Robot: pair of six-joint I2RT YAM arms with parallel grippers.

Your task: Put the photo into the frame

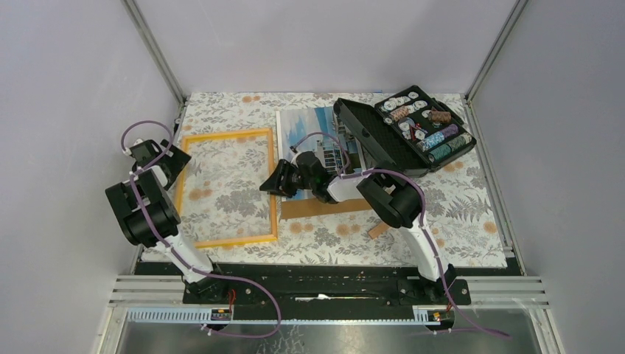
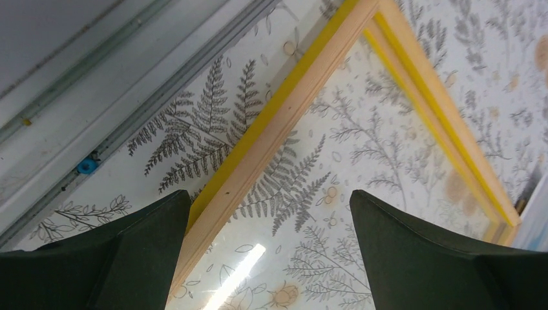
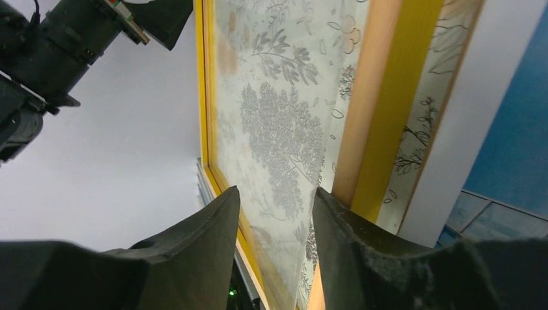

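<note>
The orange-yellow frame (image 1: 228,134) lies flat on the floral cloth at the left, its pane showing the cloth through it. The photo (image 1: 309,125), a white building on blue sky, lies face up to its right, partly under my right arm and the black case. My left gripper (image 1: 175,161) is open and empty at the frame's upper left corner. In the left wrist view the frame's left border (image 2: 284,110) runs between its fingers (image 2: 270,197). My right gripper (image 1: 267,184) is open at the frame's right border (image 3: 388,129), holding nothing (image 3: 276,192). The photo's edge (image 3: 517,129) shows beside it.
A plain brown backing board (image 1: 324,208) lies under my right arm, below the photo. An open black case (image 1: 405,133) of chips stands at the back right, overlapping the photo's corner. A small wooden piece (image 1: 377,230) lies near the right arm. Metal rails edge the table.
</note>
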